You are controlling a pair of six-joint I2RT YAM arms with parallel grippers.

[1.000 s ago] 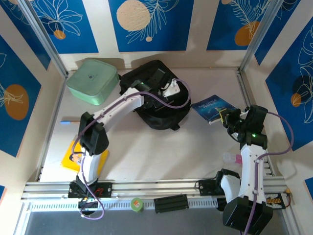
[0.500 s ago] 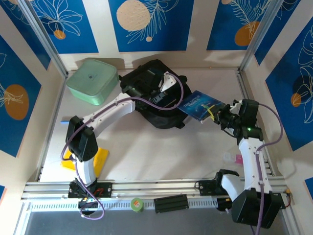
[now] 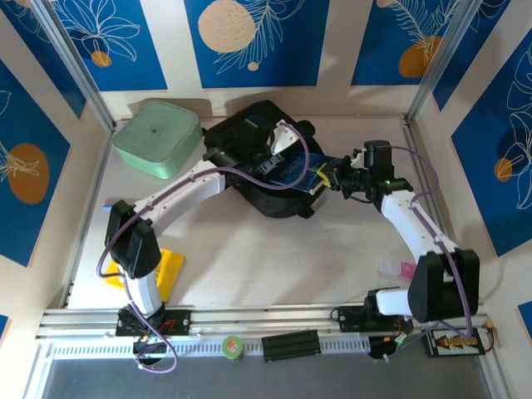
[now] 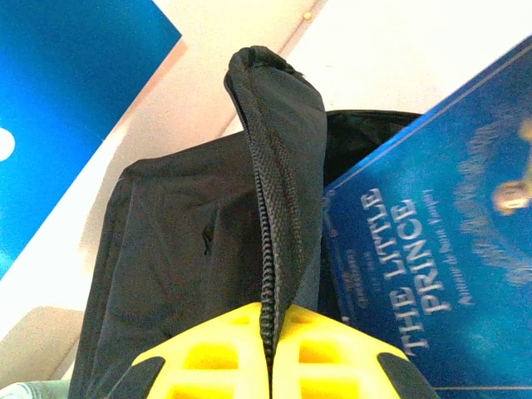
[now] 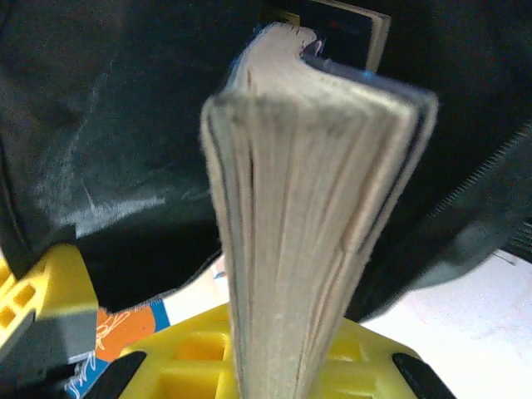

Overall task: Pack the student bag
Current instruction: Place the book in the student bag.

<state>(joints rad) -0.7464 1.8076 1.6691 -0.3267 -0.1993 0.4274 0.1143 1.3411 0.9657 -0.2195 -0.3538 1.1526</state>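
Observation:
The student bag (image 3: pixel 249 133), a black backpack, lies at the back centre of the table with its mouth facing right. My left gripper (image 3: pixel 281 148) is shut on the bag's zipper edge (image 4: pixel 268 249) and holds that flap up. My right gripper (image 3: pixel 331 176) is shut on a blue book (image 3: pixel 301 170), "The Little Prince" (image 4: pixel 432 266), whose far end is at the bag's opening. In the right wrist view the book's page edge (image 5: pixel 307 208) stands between my fingers (image 5: pixel 287 366), with the bag's dark inside (image 5: pixel 125 125) behind it.
A mint-green lidded box (image 3: pixel 158 137) sits left of the bag. A yellow book (image 3: pixel 164 270) lies by the left arm, a blue pen (image 3: pixel 110 208) near the left wall and a small pink item (image 3: pixel 401 268) at the right. A green tape roll (image 3: pixel 233 347) rests on the front rail.
My right gripper has carried the blue book leftward from the right side of the table to the bag's opening. My left arm has risen a little, still holding the flap.

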